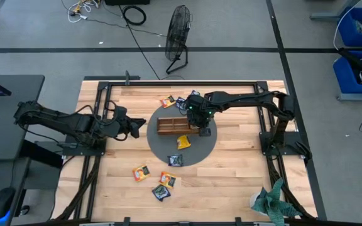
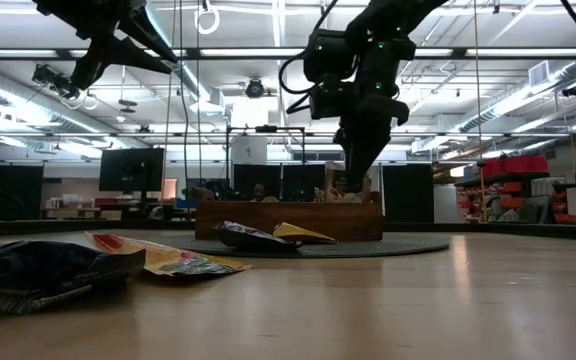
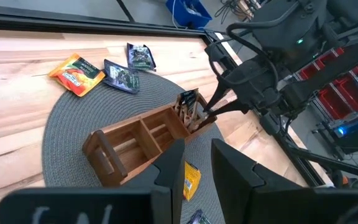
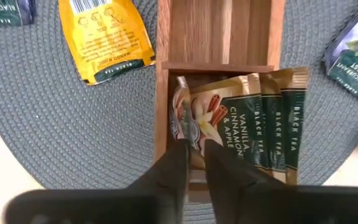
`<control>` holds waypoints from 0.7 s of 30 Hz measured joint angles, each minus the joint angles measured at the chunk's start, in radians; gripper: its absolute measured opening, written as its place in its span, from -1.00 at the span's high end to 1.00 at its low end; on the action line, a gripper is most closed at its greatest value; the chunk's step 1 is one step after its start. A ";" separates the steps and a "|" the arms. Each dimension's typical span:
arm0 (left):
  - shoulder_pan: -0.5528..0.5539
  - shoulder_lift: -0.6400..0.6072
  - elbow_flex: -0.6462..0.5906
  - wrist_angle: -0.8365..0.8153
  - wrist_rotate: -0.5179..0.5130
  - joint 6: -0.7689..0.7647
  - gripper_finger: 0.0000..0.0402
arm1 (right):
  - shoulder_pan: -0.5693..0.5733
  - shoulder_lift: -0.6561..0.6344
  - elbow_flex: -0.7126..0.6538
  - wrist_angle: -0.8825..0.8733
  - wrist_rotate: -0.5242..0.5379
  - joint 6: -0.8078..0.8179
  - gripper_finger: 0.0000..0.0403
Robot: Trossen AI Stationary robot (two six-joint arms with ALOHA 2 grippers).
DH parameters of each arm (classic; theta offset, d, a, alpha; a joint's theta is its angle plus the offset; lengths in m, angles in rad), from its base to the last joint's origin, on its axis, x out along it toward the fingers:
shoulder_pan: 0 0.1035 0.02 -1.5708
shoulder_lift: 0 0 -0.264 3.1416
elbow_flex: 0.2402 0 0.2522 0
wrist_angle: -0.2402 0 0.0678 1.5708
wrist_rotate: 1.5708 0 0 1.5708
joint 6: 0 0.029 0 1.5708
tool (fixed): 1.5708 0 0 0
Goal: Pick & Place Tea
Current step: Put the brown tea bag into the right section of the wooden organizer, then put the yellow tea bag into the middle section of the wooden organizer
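Over the tray's end compartment, your right tool (image 4: 194,163) is slightly open, holding no tea sachet.
Left tool (image 1: 132,127) waits apart, near the counter's left edge.

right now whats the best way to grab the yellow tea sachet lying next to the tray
The yellow sachet lies flat on the grey mat, beside the wooden tray. Probably come straight down and pinch across its narrow width at the edge away from the tray, where the hand has clearance. It's thin, so one finger would likely have to slip under the edge.
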State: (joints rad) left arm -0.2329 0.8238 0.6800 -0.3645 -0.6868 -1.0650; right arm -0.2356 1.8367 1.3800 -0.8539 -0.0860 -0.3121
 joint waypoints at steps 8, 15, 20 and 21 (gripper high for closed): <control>0.000 0.000 0.000 0.000 0.000 0.003 0.59 | 0.000 -0.061 0.000 -0.008 0.000 0.032 0.24; 0.000 0.000 0.000 -0.001 0.037 0.043 0.59 | 0.021 -0.135 0.000 0.065 -0.051 0.235 0.09; -0.005 0.000 0.000 -0.037 0.157 0.066 0.59 | 0.073 -0.158 0.000 0.200 -0.103 0.321 0.14; -0.012 0.000 0.000 -0.051 0.182 0.067 0.59 | 0.084 -0.166 0.000 0.219 -0.106 0.330 0.16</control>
State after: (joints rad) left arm -0.2445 0.8238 0.6800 -0.4157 -0.5046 -0.9984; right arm -0.1512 1.6704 1.3800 -0.6345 -0.1915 0.0181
